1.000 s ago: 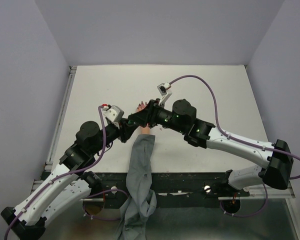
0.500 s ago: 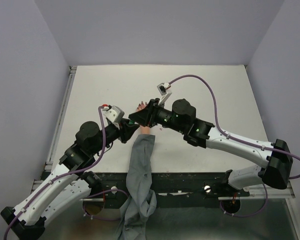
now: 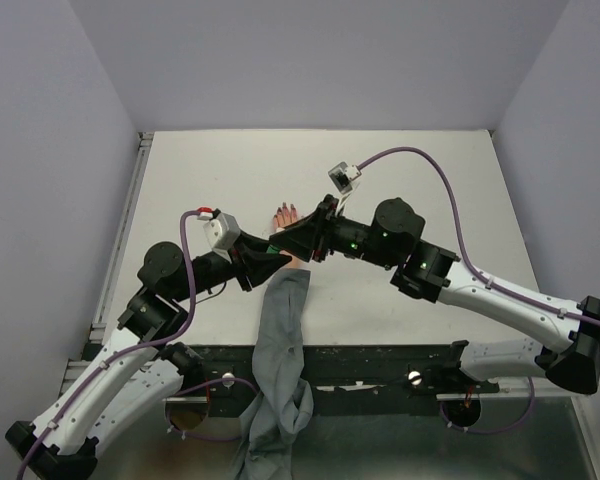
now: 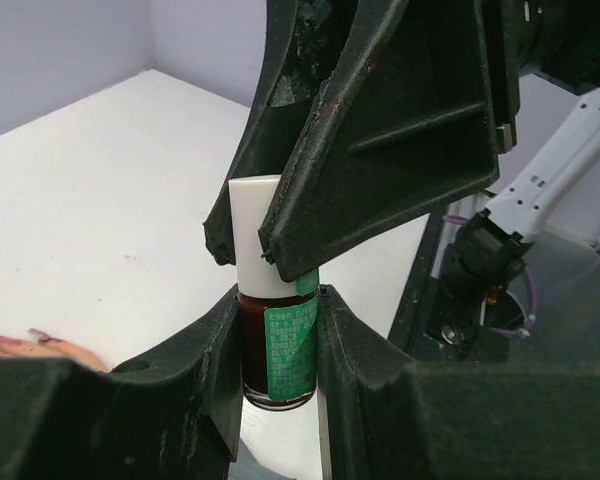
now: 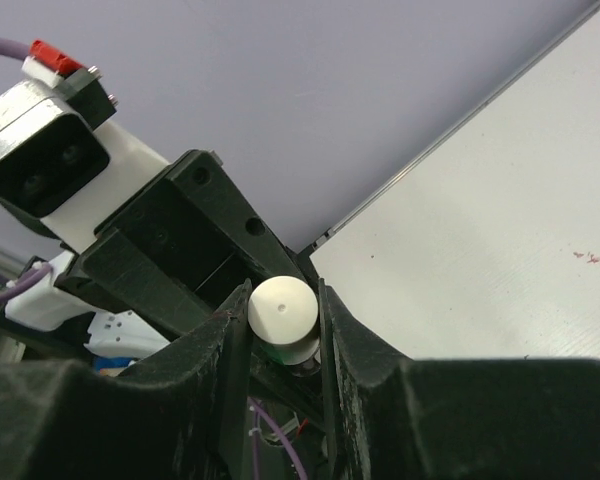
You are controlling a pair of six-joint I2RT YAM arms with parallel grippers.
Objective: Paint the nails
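1 bottle (image 4: 278,352) in left tool (image 4: 277,325), cap (image 4: 252,230) in right tool (image 5: 281,300).

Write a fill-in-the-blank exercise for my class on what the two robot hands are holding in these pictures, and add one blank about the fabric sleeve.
1. The left hand is shut on the glass body of the small bottle, whose label is ____.
2. The right hand is shut on the bottle's ____ cap.
3. The fabric sleeve trailing over the table's near edge is ____.

Missing words: green; white; grey.
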